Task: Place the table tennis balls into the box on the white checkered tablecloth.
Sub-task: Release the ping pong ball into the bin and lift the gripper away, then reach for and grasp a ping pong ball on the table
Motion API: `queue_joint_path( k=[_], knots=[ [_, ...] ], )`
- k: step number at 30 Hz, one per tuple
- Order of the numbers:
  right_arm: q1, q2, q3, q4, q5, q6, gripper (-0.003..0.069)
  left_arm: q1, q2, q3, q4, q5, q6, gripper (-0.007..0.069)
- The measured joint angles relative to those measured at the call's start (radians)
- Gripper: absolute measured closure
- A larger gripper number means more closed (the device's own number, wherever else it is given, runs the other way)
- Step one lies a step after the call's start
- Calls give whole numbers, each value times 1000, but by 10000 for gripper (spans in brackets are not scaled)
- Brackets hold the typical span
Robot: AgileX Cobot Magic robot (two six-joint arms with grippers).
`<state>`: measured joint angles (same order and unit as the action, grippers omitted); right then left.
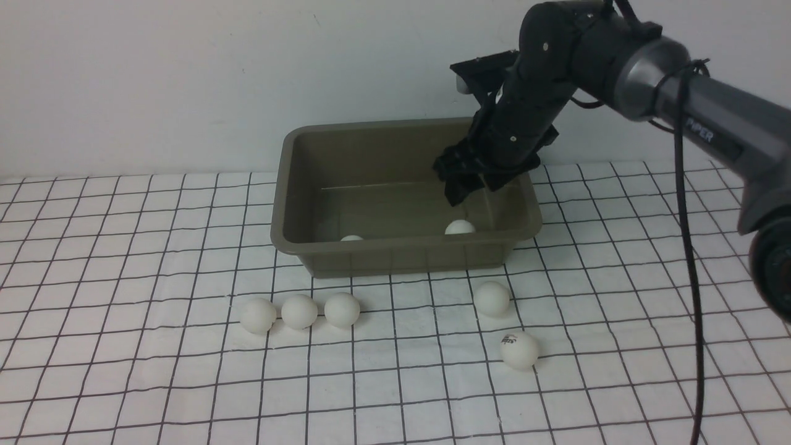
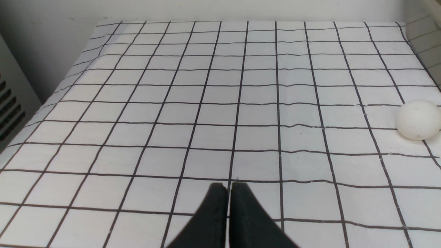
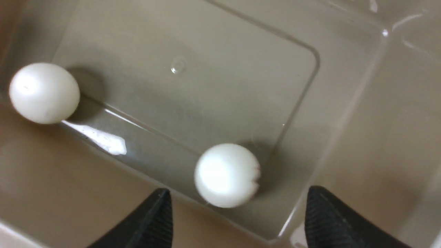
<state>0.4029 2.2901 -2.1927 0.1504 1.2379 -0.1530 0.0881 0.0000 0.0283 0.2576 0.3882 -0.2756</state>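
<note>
Over cloth [image 1: 123,259], left claw [image 2: 227,187] clenched, empty. Nearest, logo ball [image 1: 519,350] lies at 5 o'clock of box [image 1: 401,254]; plain ball [image 1: 492,298] just beyond it, nearer box; row of 3 balls [image 1: 299,311] at 7 o'clock, side by side. Inside box, 2 balls [image 1: 460,227] sit by near wall, well apart. Above box's right half hangs right claw [image 1: 460,188], jaws released wide, w/ nothing btwn them.

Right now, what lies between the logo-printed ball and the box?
One plain white table tennis ball sits on the checkered tablecloth between the logo ball and the box's front wall, touching neither; the rest is bare cloth. The front view shows it.
</note>
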Motion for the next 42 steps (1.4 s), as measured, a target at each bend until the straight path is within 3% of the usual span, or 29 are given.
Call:
queue_joint_path(
  k=[11,21,27,42],
  knots=[
    [0,-178,2,7,12,60,183,0,0,0,0,0,0,629],
    [0,-530,577,0,12,62,183,0,0,0,0,0,0,629],
    [0,-530,846,27,-113,62,183,0,0,0,0,0,0,629],
    [89,-389,884,6,-298,67,183,0,0,0,0,0,0,629]
  ],
)
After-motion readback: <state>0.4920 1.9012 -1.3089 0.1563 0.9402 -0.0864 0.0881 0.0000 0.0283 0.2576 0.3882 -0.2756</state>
